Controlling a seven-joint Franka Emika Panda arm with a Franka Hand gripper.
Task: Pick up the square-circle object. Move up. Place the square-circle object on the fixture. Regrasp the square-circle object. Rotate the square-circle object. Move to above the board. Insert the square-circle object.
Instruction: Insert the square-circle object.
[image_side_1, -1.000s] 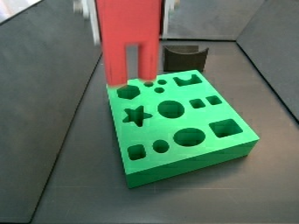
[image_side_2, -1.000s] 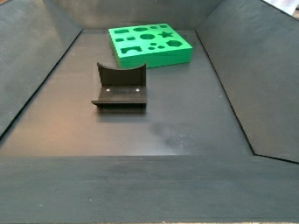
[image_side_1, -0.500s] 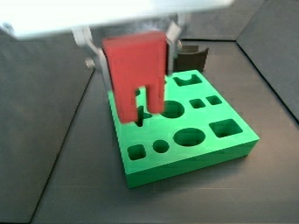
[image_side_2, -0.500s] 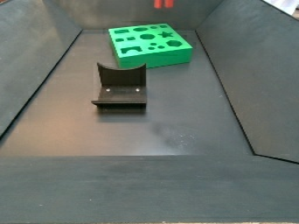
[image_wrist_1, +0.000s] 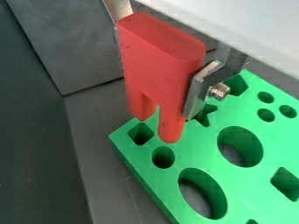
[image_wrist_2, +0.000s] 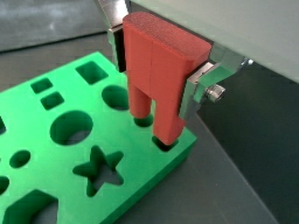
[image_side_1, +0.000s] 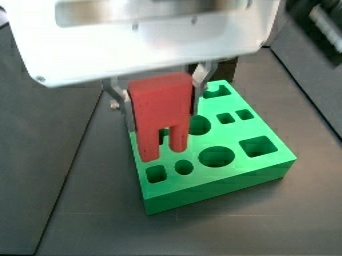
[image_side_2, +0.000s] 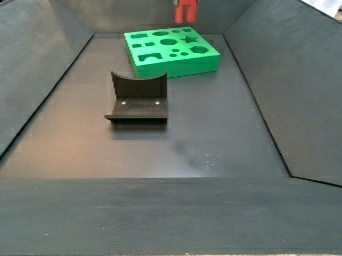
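My gripper (image_wrist_2: 159, 77) is shut on the square-circle object (image_wrist_2: 158, 61), a red block with two legs pointing down. It hangs upright over the green board (image_wrist_2: 140, 188), near one edge. The leg ends are a little above the board, over small holes. The held block also shows in a wrist view (image_wrist_1: 158, 66) and in both side views (image_side_1: 163, 108) (image_side_2: 185, 10). The silver fingers (image_wrist_1: 205, 80) press on its two narrow sides. The dark fixture (image_side_2: 138, 100) stands empty on the floor in front of the board (image_side_2: 187, 68).
Grey sloping walls (image_side_2: 261, 80) close in the dark floor on all sides. The board (image_side_1: 221, 190) has star, round, square and hexagon holes in its top. The gripper body (image_side_1: 147, 35) covers most of the fixture in that side view.
The gripper has come down with the red block and moved across the board toward its near left holes. The block's lower end now shows at the top of the side view with the fixture.
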